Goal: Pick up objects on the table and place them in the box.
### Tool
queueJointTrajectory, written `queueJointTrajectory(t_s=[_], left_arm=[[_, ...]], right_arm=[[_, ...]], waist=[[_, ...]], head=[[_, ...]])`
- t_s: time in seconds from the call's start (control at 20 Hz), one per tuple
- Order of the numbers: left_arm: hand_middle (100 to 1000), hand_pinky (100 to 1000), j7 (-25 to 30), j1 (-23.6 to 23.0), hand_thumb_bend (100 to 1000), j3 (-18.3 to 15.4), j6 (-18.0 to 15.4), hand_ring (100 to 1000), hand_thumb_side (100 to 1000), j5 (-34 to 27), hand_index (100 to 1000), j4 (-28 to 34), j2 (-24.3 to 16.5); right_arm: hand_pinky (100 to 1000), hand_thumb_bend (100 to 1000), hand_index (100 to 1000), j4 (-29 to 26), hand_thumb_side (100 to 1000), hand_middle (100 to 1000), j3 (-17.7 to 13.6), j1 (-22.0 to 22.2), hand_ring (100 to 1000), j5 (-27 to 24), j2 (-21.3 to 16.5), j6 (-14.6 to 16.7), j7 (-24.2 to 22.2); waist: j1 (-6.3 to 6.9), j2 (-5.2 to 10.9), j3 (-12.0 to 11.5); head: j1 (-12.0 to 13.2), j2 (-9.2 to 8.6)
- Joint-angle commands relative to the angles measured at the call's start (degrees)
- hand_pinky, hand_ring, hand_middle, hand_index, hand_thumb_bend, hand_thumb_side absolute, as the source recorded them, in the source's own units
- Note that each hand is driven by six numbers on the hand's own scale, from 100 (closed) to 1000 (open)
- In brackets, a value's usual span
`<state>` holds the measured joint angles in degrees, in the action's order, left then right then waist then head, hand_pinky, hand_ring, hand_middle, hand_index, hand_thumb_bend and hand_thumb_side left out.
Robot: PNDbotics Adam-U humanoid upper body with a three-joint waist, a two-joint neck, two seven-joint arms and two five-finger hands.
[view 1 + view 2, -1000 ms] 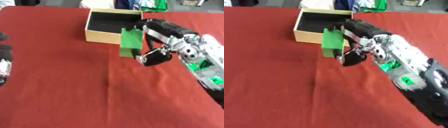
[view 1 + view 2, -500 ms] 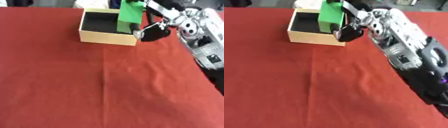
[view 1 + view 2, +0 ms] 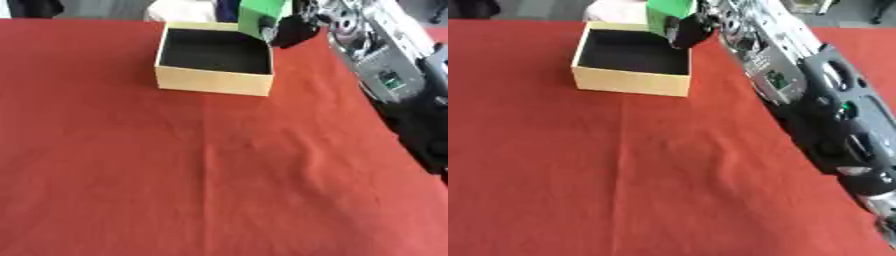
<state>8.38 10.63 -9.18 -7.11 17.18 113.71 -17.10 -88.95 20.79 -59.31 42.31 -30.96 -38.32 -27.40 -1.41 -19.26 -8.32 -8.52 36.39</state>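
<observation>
A tan cardboard box (image 3: 213,80) with a dark inside stands open at the far middle of the red table. Above its far right corner hangs a chunky green object (image 3: 261,13), held by my right hand (image 3: 293,31), whose fingers are curled round it. The right arm runs in from the right edge, and the object's top is cut off by the upper edge of the view. The inside of the box (image 3: 633,51) looks dark with nothing visible in it. My left hand shows in neither view.
The red cloth (image 3: 201,175) covers the whole table. My right arm (image 3: 807,95) fills the right side. Beyond the far edge lie a white thing (image 3: 179,10) and dark shapes (image 3: 35,7).
My right hand has carried the green object from in front of the box's right side to above its far right corner. The camera has also shifted, and the left hand has left the view.
</observation>
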Motion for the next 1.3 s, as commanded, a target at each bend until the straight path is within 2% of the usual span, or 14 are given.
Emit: queueJointTrajectory(t_s=[0.05, 0.5, 0.7, 1.0, 1.1, 1.15, 1.25, 1.3], left_arm=[[789, 680, 0.41, 0.65, 100, 0.02, -0.12, 728, 561, 0.27, 897, 0.88, -0.32], [790, 681, 1.11, 1.85, 100, 0.31, -0.34, 728, 565, 0.46, 898, 0.88, 0.25], [790, 682, 1.18, 2.06, 100, 0.30, -0.44, 729, 565, 0.57, 898, 0.88, 0.46], [791, 682, 1.42, 2.33, 100, 0.42, -0.55, 729, 566, 0.69, 898, 0.88, 0.77], [791, 682, 1.50, 2.30, 100, 0.41, -0.54, 729, 567, 0.79, 898, 0.88, 0.92], [791, 683, 1.55, 2.30, 100, 0.41, -0.52, 729, 568, 0.85, 899, 0.88, 1.00], [791, 683, 1.65, 2.32, 100, 0.42, -0.50, 729, 567, 0.92, 899, 0.88, 1.10], [791, 683, 1.65, 2.32, 100, 0.41, -0.50, 729, 567, 0.94, 899, 0.88, 1.12]], right_arm=[[519, 100, 883, 4.65, 100, 319, -1.45, -2.43, 316, -1.54, 0.77, -0.39, 2.39], [521, 100, 884, 17.02, 100, 323, -3.02, -5.28, 321, -4.53, 4.18, 0.74, 9.43], [537, 100, 886, 21.02, 100, 335, -3.43, -5.84, 333, -5.34, 5.31, 1.85, 11.60], [618, 100, 904, 25.67, 100, 402, -3.94, -6.59, 402, -4.50, 6.61, 2.60, 14.00], [649, 100, 910, 26.76, 100, 442, -4.05, -6.77, 443, -4.29, 6.83, 3.10, 14.56], [702, 100, 920, 26.99, 100, 523, -4.07, -6.83, 518, -4.22, 6.92, 3.38, 14.77], [771, 100, 955, 27.12, 100, 727, -3.91, -6.94, 726, -3.75, 6.99, 3.88, 14.94], [778, 100, 959, 27.11, 100, 742, -3.82, -6.99, 742, -3.25, 6.98, 4.07, 14.78]], waist=[[-0.31, -0.09, -0.37], [-0.81, -1.75, -2.08], [-0.87, -2.27, -2.52], [-0.91, -2.83, -3.14], [-0.91, -3.00, -3.26], [-0.90, -3.06, -3.30], [-0.89, -3.13, -3.32], [-0.89, -3.14, -3.32]], head=[[-0.41, -1.09], [-1.71, -3.37], [-2.35, -3.74], [-2.80, -4.21], [-2.93, -4.33], [-2.95, -4.34], [-3.00, -4.32], [-3.02, -4.31]])
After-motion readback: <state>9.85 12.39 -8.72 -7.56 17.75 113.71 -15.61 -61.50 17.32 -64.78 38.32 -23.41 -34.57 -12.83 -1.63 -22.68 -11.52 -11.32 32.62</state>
